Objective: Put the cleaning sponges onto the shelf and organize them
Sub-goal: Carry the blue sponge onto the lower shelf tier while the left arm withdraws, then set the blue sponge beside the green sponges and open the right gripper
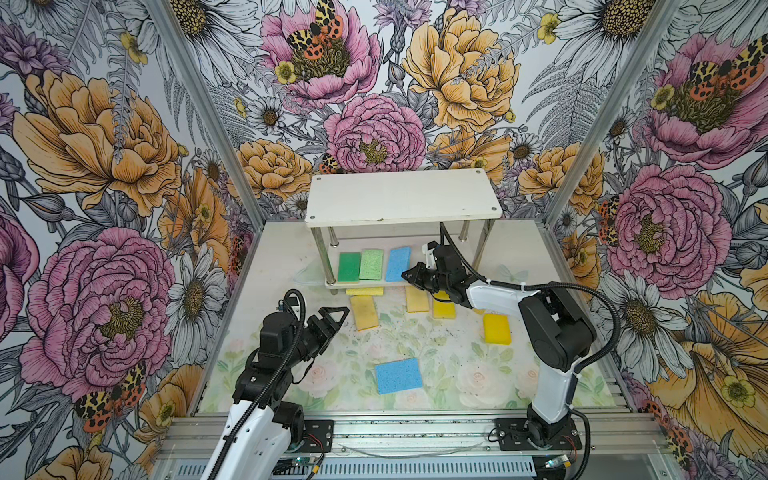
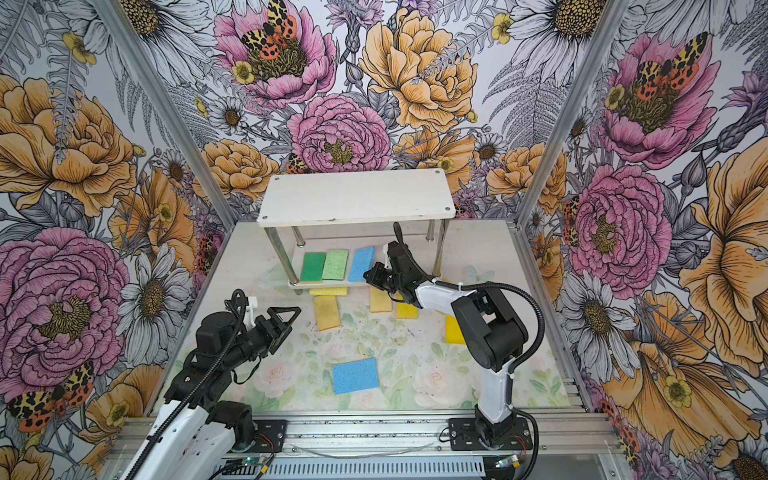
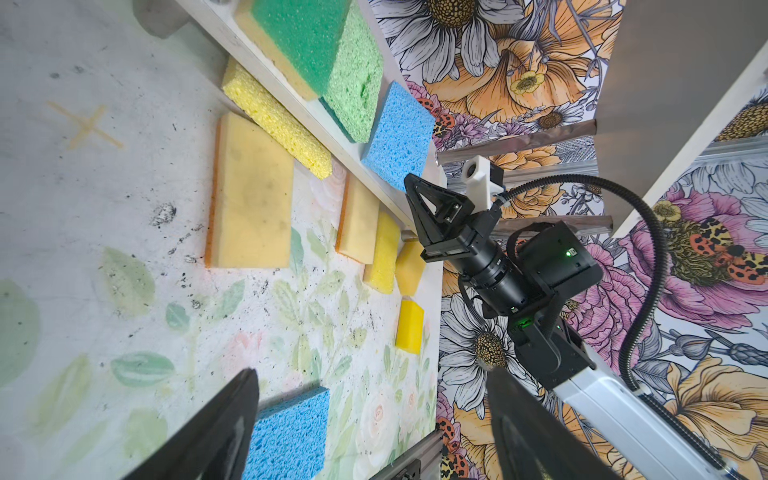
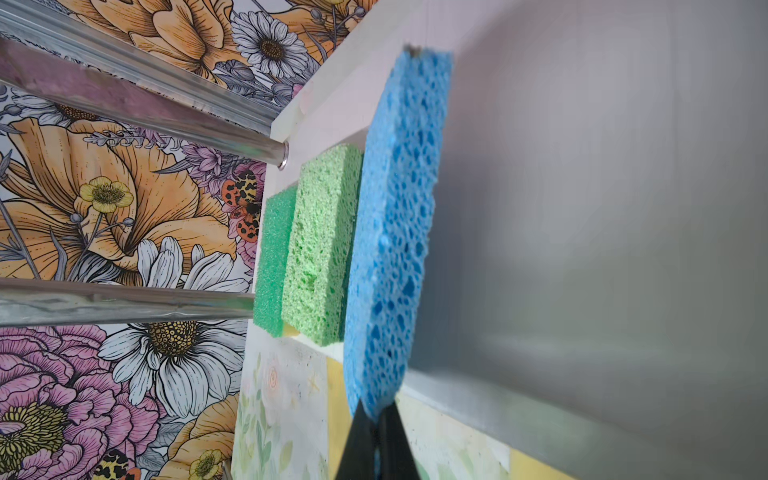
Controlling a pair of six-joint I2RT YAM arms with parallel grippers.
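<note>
The white two-tier shelf [image 1: 403, 197] stands at the back of the table. On its lower board lie a dark green sponge [image 1: 349, 267] and a light green sponge [image 1: 371, 264]. Beside them a light blue sponge [image 4: 399, 232] sits tilted over the board, with my right gripper [image 4: 376, 411] shut on its near edge. My left gripper [image 3: 372, 378] is open and empty, raised above the table's left side. A second blue sponge [image 1: 398, 375] lies flat near the front. Several yellow and tan sponges [image 1: 364, 313] lie on the table before the shelf.
One pale yellow sponge [image 1: 365, 291] lies against the shelf's front edge. A bright yellow sponge [image 1: 497, 328] sits beside the right arm. Shiny metal posts [image 1: 319, 245] hold the boards apart. Floral walls close three sides, and an aluminium rail [image 1: 415, 432] runs along the front.
</note>
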